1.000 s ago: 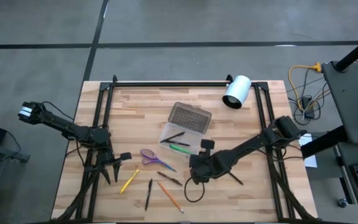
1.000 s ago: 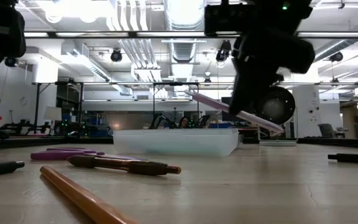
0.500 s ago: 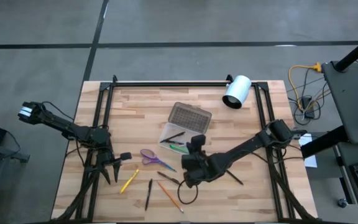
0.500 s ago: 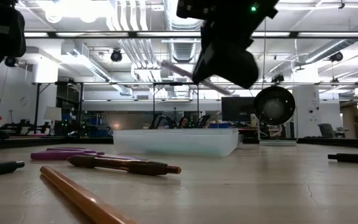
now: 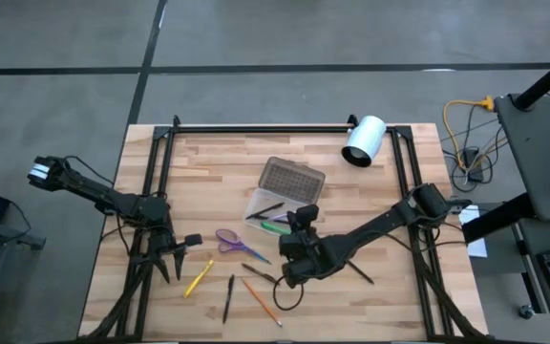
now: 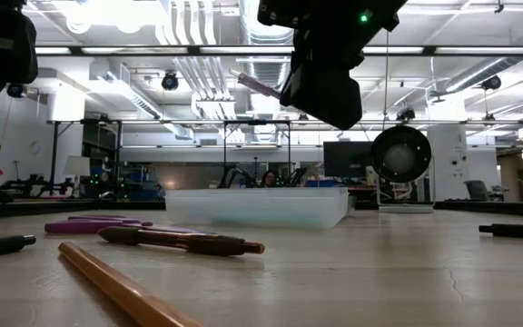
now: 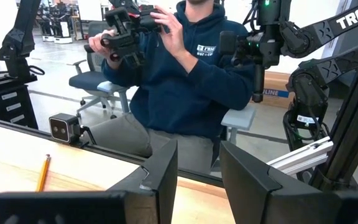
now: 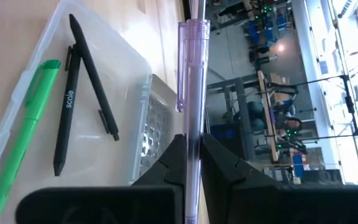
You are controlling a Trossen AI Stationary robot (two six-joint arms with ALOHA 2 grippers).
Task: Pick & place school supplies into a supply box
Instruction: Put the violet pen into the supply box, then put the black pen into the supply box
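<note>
**Left wrist view: person beyond the tabletop**

The left hand [image 7: 199,180] has its two dark fingers spread apart. Beyond them a person in a dark blue hoodie [image 7: 188,74] sits holding a black device [image 7: 126,31]. An orange pencil [image 7: 42,173] lies on the tabletop [image 7: 17,171]. Another dark arm [image 7: 284,37] stands farther off.

clear plastic supply box [image 8: 114,118] (glossy)

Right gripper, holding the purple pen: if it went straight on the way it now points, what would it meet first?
Probably the supply box. The right gripper, fingers shut on the purple pen, points toward the box's open tray and lid. Depth is unclear.
</note>
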